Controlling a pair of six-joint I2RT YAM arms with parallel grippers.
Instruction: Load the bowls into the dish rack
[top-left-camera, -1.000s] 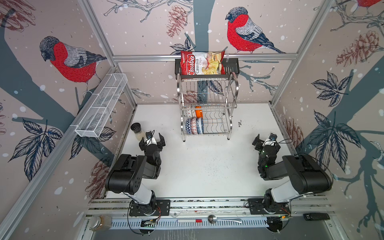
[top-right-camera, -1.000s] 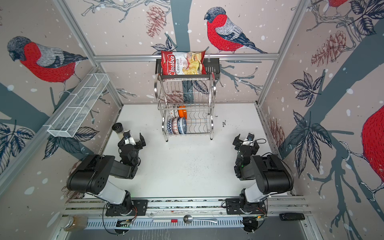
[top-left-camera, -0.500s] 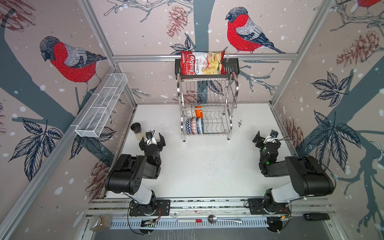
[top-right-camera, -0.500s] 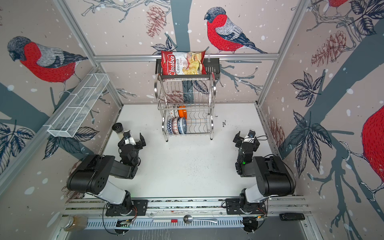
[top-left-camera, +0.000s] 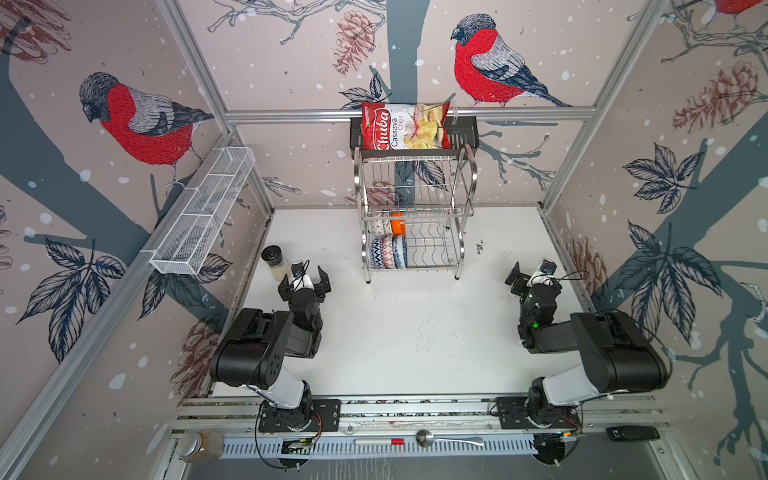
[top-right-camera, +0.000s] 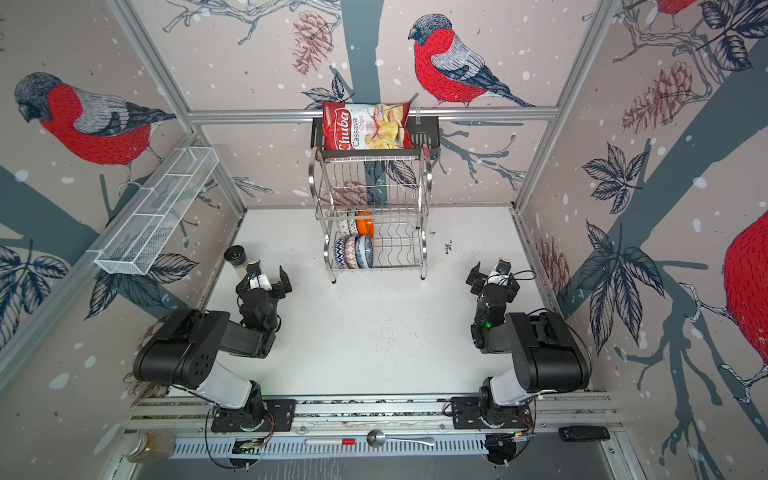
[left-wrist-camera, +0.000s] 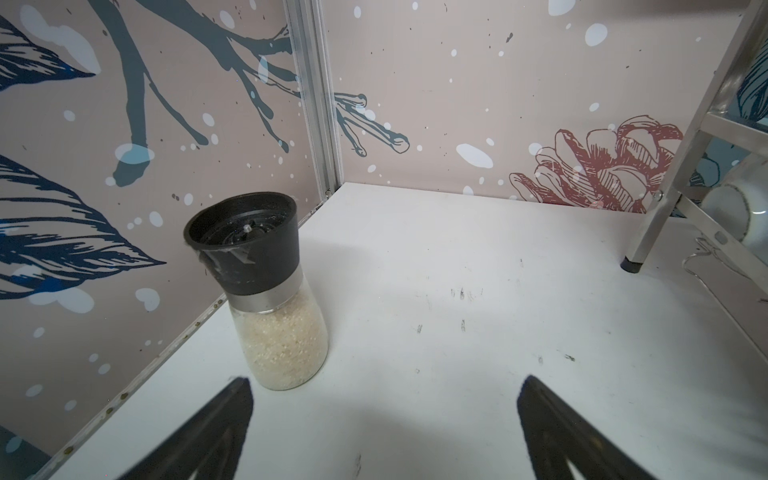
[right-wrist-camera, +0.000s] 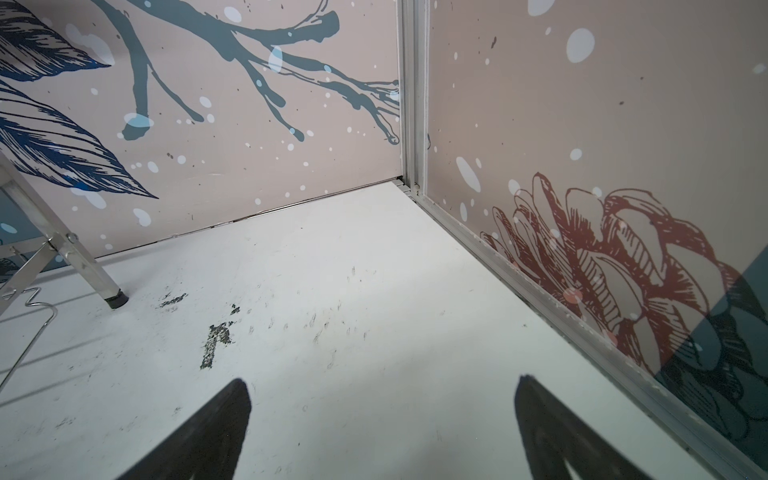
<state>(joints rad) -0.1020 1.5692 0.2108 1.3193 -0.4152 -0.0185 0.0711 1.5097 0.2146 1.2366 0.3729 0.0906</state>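
Observation:
The dish rack (top-left-camera: 461, 195) (top-right-camera: 424, 195) stands at the back middle of the white table in both top views. Several bowls (top-left-camera: 388, 251) (top-right-camera: 353, 251) stand on edge at the left of its lower tier, with the orange bowl (top-left-camera: 397, 224) (top-right-camera: 365, 222) behind them. My left gripper (top-left-camera: 304, 282) (top-right-camera: 263, 284) (left-wrist-camera: 384, 382) is open and empty, low over the table left of the rack. My right gripper (top-left-camera: 534, 278) (top-right-camera: 494, 279) (right-wrist-camera: 382, 386) is open and empty near the right wall. The left wrist view shows a rack leg (left-wrist-camera: 665, 187) and a pale bowl (left-wrist-camera: 735, 203); the right wrist view shows another rack leg (right-wrist-camera: 70, 257).
A glass shaker with a black lid (top-left-camera: 274, 262) (left-wrist-camera: 266, 286) stands just ahead of my left gripper by the left wall. A chips bag (top-left-camera: 405, 126) lies on the black shelf above the rack. A white mesh basket (top-left-camera: 203, 220) hangs on the left wall.
My right gripper has drawn slightly toward the back and the right wall, still open. The left arm, rack and bowls have not moved.

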